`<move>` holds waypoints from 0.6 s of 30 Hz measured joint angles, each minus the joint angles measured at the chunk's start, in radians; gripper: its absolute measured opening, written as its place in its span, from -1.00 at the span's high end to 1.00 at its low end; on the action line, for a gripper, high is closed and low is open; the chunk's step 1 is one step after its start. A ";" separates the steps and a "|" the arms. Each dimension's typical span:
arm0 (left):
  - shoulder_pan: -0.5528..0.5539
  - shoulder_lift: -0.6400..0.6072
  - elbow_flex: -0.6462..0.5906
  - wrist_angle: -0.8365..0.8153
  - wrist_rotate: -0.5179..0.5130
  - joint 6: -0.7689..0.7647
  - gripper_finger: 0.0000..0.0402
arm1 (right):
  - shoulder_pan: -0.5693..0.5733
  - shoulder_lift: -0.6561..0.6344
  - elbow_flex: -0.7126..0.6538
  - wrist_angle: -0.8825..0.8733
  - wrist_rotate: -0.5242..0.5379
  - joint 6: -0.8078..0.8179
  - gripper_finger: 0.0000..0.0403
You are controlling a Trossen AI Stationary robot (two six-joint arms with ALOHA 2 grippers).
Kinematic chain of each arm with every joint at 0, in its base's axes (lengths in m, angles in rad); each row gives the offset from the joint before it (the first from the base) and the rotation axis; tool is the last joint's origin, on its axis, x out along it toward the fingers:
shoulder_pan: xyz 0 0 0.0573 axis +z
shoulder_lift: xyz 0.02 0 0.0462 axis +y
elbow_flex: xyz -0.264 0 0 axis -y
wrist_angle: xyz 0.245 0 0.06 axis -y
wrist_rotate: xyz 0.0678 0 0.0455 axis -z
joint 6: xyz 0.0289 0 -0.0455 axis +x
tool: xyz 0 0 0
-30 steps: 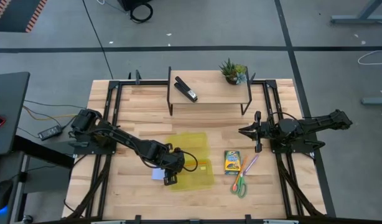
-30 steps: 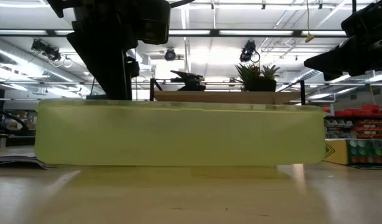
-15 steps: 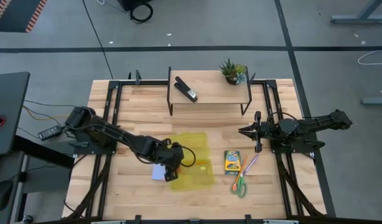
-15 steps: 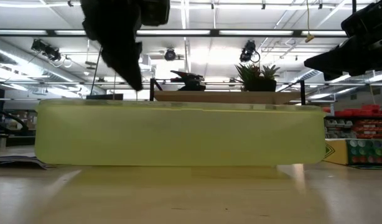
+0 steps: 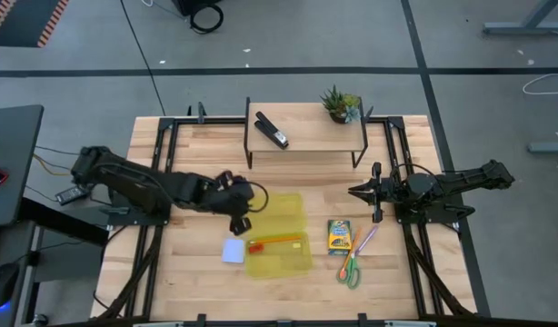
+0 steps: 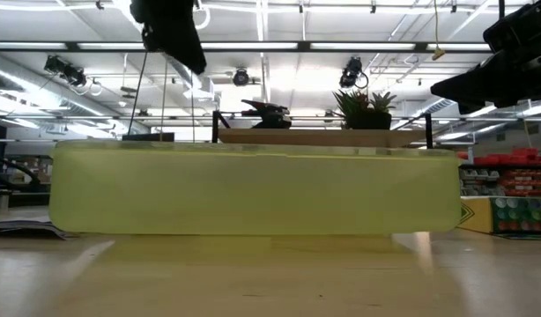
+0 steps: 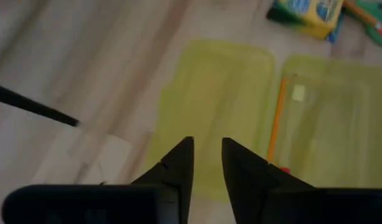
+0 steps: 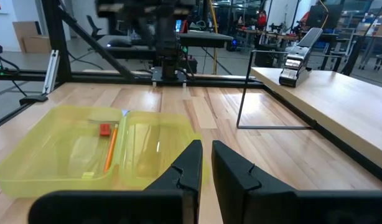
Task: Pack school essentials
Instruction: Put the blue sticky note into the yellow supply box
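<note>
Black stapler (image 5: 272, 131) is laid diag. on raised wooden shelf (image 5: 306, 139) at table's (image 5: 397, 263) far edge. Small potted plant (image 5: 340, 104) is set at shelf's right end. Yellow translucent case (image 5: 277, 234) is spread open mid-table.

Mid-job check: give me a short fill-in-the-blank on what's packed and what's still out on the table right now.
1. The orange pencil and red eraser lie inside the yellow ____.
2. The pale blue notepad lies on the table just outside the case, on the side of the ____ arm.
3. Next to the crayon box lie the purple pen and the green-handled ____.
4. The black stapler sits on the raised shelf alongside a small potted ____.

Missing words: case; left; scissors; plant
</note>
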 joint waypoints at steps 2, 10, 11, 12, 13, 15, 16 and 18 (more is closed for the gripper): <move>0.016 -0.032 0.000 -0.019 -0.003 0.012 0.60 | 0.000 0.000 0.000 0.000 0.000 0.000 0.79; 0.069 -0.144 0.000 -0.126 -0.008 0.013 0.79 | 0.000 0.000 0.000 0.000 0.000 0.000 0.79; 0.072 -0.157 0.000 -0.145 -0.013 0.012 0.81 | 0.000 0.000 0.000 0.000 0.000 0.000 0.79; 0.072 -0.167 -0.001 -0.159 -0.018 0.012 0.83 | 0.000 0.000 0.000 0.000 0.000 0.000 0.79; 0.072 -0.180 -0.003 -0.163 -0.025 0.011 0.85 | 0.000 0.000 0.000 0.000 0.000 0.000 0.79; 0.071 -0.213 -0.023 -0.165 -0.035 -0.001 0.89 | 0.000 0.000 0.000 0.000 0.000 0.000 0.79; 0.071 -0.231 -0.036 -0.165 -0.038 -0.017 0.91 | 0.000 0.000 0.000 0.000 0.000 0.000 0.79; 0.068 -0.263 -0.068 -0.148 -0.034 -0.042 0.94 | 0.000 0.000 0.000 0.000 0.000 0.000 0.79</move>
